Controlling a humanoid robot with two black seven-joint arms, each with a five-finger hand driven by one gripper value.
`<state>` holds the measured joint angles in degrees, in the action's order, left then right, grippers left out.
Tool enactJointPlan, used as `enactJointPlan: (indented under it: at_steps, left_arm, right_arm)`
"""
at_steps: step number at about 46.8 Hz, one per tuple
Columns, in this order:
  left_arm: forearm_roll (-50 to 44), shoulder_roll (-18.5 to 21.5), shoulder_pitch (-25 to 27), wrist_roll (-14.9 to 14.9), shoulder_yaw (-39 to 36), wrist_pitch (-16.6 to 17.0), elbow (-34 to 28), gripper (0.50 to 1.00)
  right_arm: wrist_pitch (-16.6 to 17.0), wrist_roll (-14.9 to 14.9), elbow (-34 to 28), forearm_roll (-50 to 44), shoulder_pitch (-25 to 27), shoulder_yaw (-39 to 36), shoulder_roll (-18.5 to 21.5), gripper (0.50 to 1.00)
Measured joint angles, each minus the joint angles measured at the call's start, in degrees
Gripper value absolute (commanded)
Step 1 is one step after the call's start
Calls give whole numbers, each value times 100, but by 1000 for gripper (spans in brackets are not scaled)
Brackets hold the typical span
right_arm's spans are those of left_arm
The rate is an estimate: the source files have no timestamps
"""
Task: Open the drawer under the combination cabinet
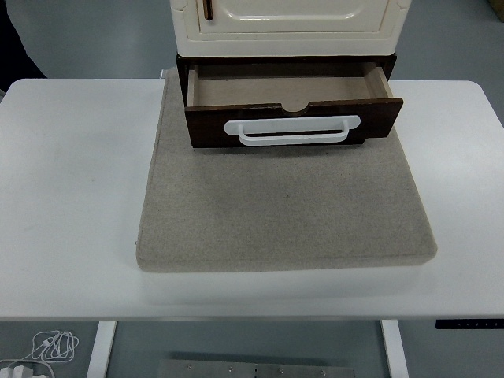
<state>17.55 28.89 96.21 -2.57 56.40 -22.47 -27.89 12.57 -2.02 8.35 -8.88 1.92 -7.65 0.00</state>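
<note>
White table [71, 197] fills the head view, carrying a grey-beige fabric mat [283, 213] along its middle. At the mat's far edge stands the cream combination cabinet [287, 24] on a dark brown base. Its dark wooden drawer [291, 98] with a white bar handle [291, 131] is pulled out, interior bare. Neither robot hand shows, so their state cannot be told.

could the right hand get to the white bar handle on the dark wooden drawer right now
Probably yes, though no hand is in view now. The white bar handle faces the near side on the pulled-out dark wooden drawer, with only bare grey fabric mat before it.
</note>
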Motion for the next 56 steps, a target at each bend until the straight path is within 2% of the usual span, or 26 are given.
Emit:
enactJointPlan:
  at_steps: [9,17,33,45,56]
  left_arm:
    - [-446,63,-296,73,-37,944,718,1000]
    - [-1090,65,-1008,-16,-57,1189,848,1000]
    - [-2508,-41,-2397,-375,-46,1246,883,1000]
    - [-2783,-730,-3173,-400,-17,1243,891,1000]
    - [-2783,-1318,-3644,-363,-5,1013,883,1000]
  right_arm:
    - [0,-1,0,0,-1,0,0,926]
    - [0,-2,0,0,-1,0,0,926]
    - [0,-2,2,0,2,6,0,926]
    - [0,-8,0,0,2,0,0,926]
    - [0,-10,0,0,8,8,0,926]
